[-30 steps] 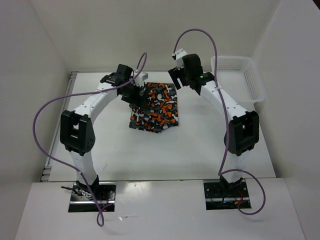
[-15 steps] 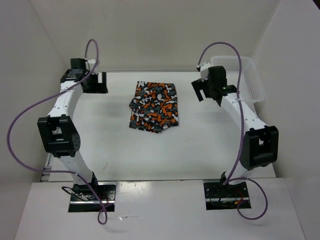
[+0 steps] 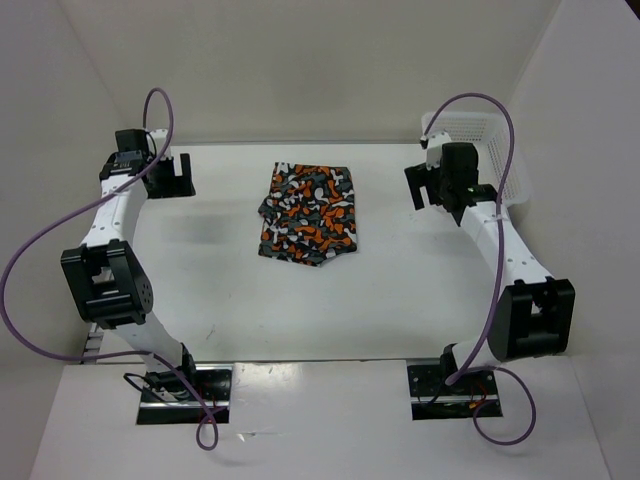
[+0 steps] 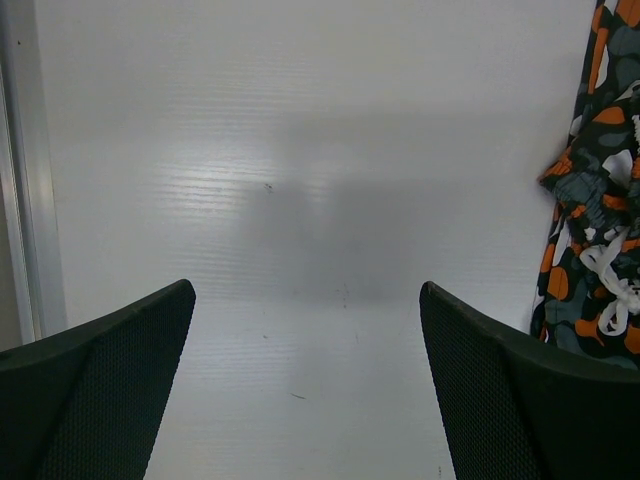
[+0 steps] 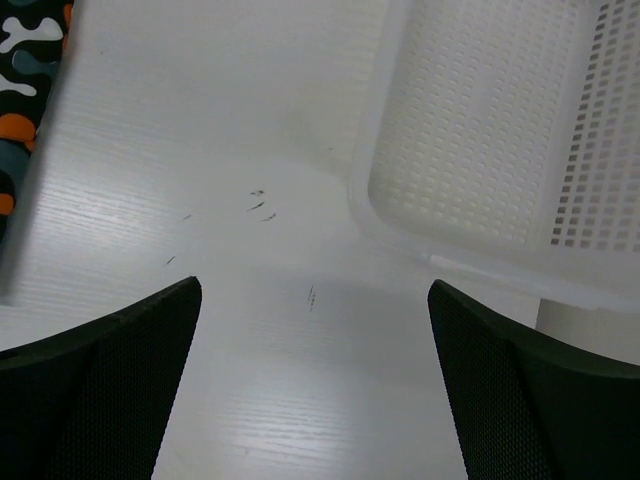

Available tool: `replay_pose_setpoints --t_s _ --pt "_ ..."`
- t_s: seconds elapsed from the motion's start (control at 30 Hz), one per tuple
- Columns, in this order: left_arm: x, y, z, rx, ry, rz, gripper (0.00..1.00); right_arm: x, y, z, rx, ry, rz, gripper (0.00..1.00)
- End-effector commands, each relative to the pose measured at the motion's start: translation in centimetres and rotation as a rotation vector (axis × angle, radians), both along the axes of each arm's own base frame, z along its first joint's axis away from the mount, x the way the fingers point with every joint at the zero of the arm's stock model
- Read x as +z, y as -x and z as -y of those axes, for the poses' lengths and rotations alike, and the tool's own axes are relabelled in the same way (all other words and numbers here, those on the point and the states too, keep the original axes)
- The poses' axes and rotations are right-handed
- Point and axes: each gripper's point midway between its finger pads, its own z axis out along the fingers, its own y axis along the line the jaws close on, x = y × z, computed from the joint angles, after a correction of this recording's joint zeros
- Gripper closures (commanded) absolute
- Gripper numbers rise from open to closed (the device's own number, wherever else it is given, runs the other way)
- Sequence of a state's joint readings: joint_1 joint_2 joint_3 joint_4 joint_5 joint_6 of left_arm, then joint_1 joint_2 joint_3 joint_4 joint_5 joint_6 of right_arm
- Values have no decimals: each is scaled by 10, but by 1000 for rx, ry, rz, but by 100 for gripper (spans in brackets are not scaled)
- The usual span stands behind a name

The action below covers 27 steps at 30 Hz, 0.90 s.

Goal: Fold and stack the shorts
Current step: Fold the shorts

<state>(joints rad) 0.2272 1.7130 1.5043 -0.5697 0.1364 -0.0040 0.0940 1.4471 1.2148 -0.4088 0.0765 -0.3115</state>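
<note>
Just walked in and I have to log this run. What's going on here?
The camouflage shorts lie folded near the middle of the table, and neither arm touches them. The left gripper and right gripper are both open and empty, out to either side. A white mesh basket sits at the far right.

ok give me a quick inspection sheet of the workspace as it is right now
surface: white table, a few small dark marks
job's things: shorts lie flat at far centre, apparently folded, white drawstring showing; nothing touches them
clutter: white mesh basket at far right corner, nothing seen inside
pincers: left pincer open, empty, over bare table left of the shorts; right pincer open, empty, beside the basket
cables: purple cables loop above both arms, off the shorts
surroundings: white walls; metal rail at left table edge
</note>
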Motion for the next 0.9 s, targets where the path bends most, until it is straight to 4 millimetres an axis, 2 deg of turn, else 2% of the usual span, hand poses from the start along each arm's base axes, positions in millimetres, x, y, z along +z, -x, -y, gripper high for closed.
replay_pose_setpoints --t_s 0.0,0.13,0.23,0.5,0.67,0.77,0.87 --pt "15 -1 2 -14 1 57 0 21 3 5 -71 -22 64 1" --pt "15 -1 2 -14 1 57 0 28 3 9 -113 -35 89 1" --pt "19 0 2 -14 -1 66 0 31 1 4 -99 -60 95 1" --pt "13 1 2 -14 1 57 0 43 -7 4 -112 -68 139 1" --pt "17 2 2 -14 -1 66 0 43 -7 4 -112 -68 139 1" --pt "13 4 3 -14 1 57 0 33 -5 3 -105 -70 117 1" --pt "13 4 3 -14 1 57 0 33 -5 1 -94 -78 116 1"
